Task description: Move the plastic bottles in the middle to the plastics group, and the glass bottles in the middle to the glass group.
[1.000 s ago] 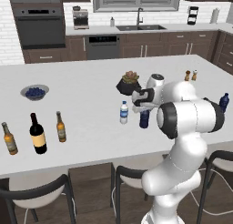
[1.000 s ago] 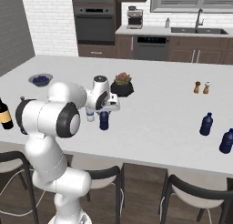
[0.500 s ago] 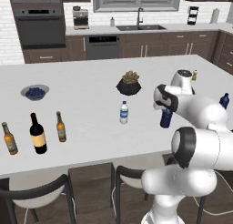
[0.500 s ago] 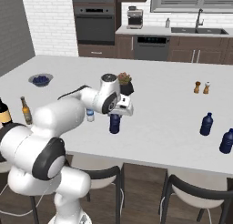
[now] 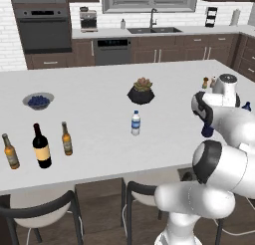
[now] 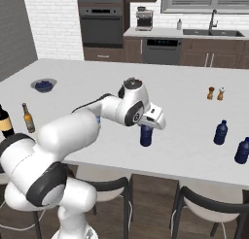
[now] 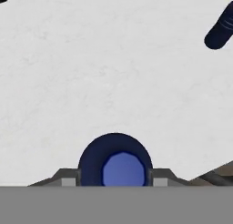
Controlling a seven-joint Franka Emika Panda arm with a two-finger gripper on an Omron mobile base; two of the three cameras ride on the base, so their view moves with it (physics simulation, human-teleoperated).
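My gripper (image 6: 147,127) is shut on a small dark blue plastic bottle (image 6: 146,137), which it holds upright low over the counter's front right part. In the hand view the bottle (image 7: 115,161) sits between my fingertips (image 7: 68,181), seen from above. In the left base view the same bottle (image 5: 207,130) hangs under the hand. The clear blue-capped bottle (image 5: 135,123) stands mid-counter. The plastics group, two dark blue bottles (image 6: 221,132) (image 6: 241,151), stands to the right. At the left are the tall wine bottle (image 5: 41,147) and two amber beer bottles (image 5: 66,139) (image 5: 10,152).
A dark potted plant (image 5: 142,91) stands behind the clear bottle. A bowl of blueberries sits at the far left. Salt and pepper shakers (image 6: 215,93) stand at the back right. Stools line the front edge of the white counter (image 5: 99,109).
The arm has swung to the right with the dark blue bottle in its grip, from beside the clear bottle toward the two blue bottles. The other bottles have stayed put.
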